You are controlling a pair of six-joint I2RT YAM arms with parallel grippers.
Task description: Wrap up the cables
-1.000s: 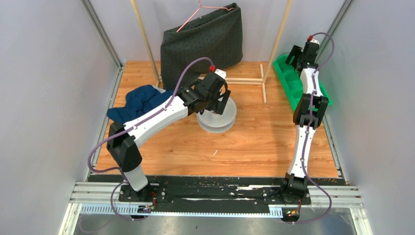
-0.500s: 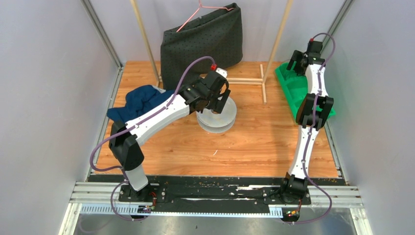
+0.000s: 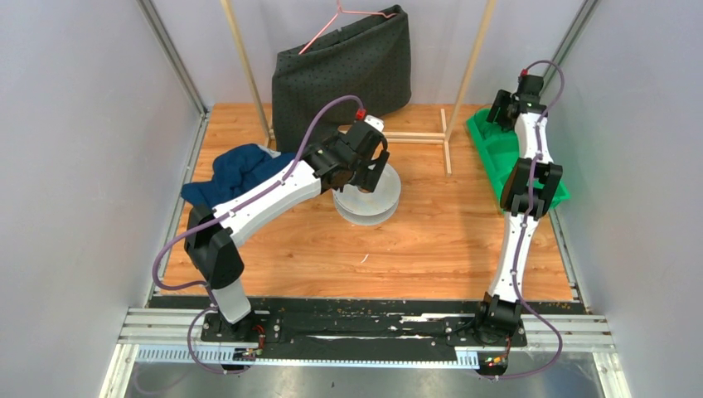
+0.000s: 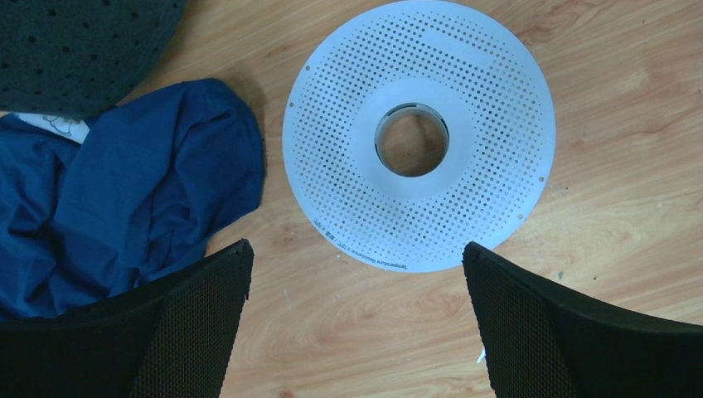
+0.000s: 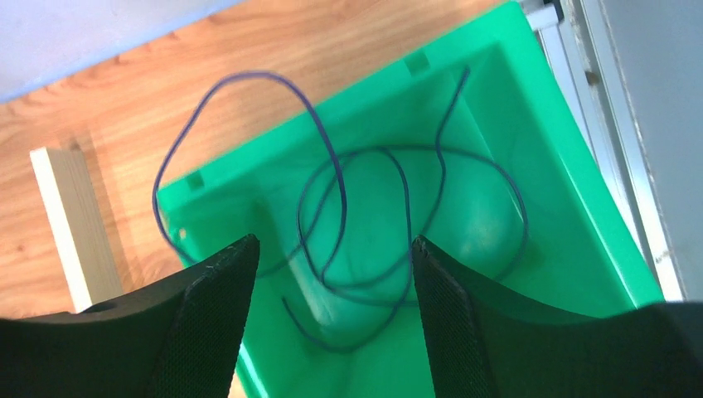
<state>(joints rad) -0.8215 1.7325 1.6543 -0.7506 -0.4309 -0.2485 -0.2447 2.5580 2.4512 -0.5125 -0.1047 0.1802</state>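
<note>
The cable (image 5: pixel 332 170) is a thin dark wire lying in loose loops inside the green bin (image 5: pixel 572 207); one loop hangs out over the bin's far rim. My right gripper (image 5: pixel 332 265) is open and empty, hovering above the loops; it is over the bin (image 3: pixel 489 141) at the back right (image 3: pixel 506 106). The grey-white perforated spool (image 4: pixel 419 133) lies flat on the wooden table. My left gripper (image 4: pixel 356 274) is open and empty, above the spool. In the top view the left gripper (image 3: pixel 369 166) hovers over the spool (image 3: pixel 369 203).
A blue cloth (image 4: pixel 108 207) lies left of the spool (image 3: pixel 236 170). A dark dotted fabric bag (image 3: pixel 344 70) with a pink hanger (image 3: pixel 332 25) stands at the back. A wooden frame (image 3: pixel 443 137) lies beside the bin; its slat also shows in the right wrist view (image 5: pixel 70 215).
My right gripper has shifted slightly toward the front over the green bin. The left arm has barely moved above the spool.
</note>
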